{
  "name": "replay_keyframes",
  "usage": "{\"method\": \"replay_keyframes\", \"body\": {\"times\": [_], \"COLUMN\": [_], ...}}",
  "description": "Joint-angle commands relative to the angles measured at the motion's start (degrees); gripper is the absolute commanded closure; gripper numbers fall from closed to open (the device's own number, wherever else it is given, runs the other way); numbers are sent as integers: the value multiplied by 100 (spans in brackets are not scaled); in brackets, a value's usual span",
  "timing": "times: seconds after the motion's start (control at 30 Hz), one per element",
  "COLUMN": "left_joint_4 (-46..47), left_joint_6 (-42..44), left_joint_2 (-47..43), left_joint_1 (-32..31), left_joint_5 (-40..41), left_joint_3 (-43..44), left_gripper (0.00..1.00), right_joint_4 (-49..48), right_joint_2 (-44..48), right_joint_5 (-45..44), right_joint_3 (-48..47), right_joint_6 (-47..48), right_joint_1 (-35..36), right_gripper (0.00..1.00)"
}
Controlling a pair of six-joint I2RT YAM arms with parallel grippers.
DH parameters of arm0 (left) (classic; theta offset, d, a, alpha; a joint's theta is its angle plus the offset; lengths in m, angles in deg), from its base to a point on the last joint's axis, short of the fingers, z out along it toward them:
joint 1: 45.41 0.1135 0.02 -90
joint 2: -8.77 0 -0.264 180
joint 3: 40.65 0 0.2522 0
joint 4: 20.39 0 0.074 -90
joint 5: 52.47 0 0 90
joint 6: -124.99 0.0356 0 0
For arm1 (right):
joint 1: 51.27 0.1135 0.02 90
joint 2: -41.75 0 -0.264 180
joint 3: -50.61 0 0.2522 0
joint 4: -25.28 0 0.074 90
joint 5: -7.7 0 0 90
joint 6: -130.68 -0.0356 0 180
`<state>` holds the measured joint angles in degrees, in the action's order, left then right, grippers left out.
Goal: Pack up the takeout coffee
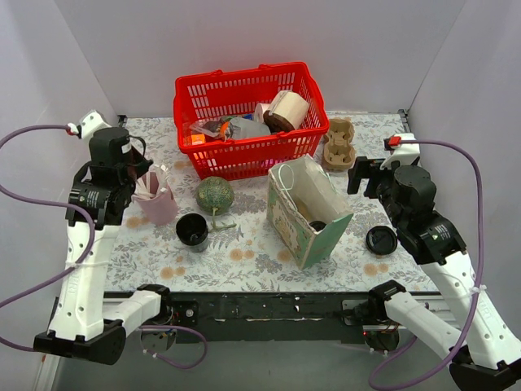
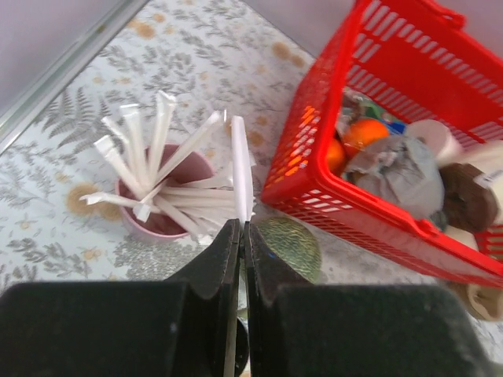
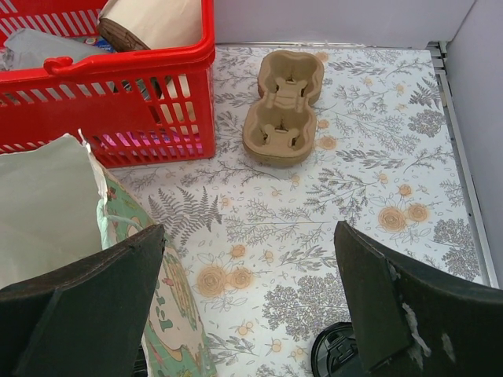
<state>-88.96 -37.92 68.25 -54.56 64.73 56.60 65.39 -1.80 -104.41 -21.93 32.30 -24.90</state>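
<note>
A black coffee cup point(image 1: 192, 230) stands open-topped near the table's front left. Its black lid point(image 1: 381, 240) lies at the right; the right wrist view shows the lid point(image 3: 334, 357) just below my open, empty right gripper point(image 3: 250, 232). A pink cup point(image 2: 126, 216) holds several white wrapped straws. My left gripper point(image 2: 241, 228) is shut on one wrapped straw point(image 2: 240, 169), which stands up from the jaws beside the pink cup point(image 1: 156, 204). In the top view the left gripper point(image 1: 145, 173) hangs over that cup. A printed paper bag point(image 1: 308, 210) stands open in the middle.
A red basket point(image 1: 244, 118) with rolls and packets sits at the back. A cardboard cup carrier point(image 1: 339, 144) lies to its right, in front of my right gripper point(image 1: 362, 175). A green round object point(image 1: 215, 194) sits between pink cup and bag.
</note>
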Motion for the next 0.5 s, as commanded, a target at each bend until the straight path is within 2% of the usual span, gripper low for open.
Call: {"method": "replay_keyframes", "body": {"times": [0.0,0.07,0.27,0.47], "left_joint_4": [207,181,23,198], "left_joint_6": [696,795,901,953], "left_joint_2": [-130,-139,-165,-86], "left_joint_1": [27,27,27,27], "left_joint_5": [-1075,-1269,-963,-1006], "left_joint_3": [545,677,1222,1697], "left_gripper": [100,99,99,100], "right_joint_4": [-393,-394,-446,-464], "right_joint_2": [75,57,83,101], "right_joint_5": [110,154,216,216], "right_joint_3": [86,95,139,157], "right_joint_6": [135,153,188,188], "right_joint_1": [0,0,0,0], "right_gripper": [4,3,3,3]}}
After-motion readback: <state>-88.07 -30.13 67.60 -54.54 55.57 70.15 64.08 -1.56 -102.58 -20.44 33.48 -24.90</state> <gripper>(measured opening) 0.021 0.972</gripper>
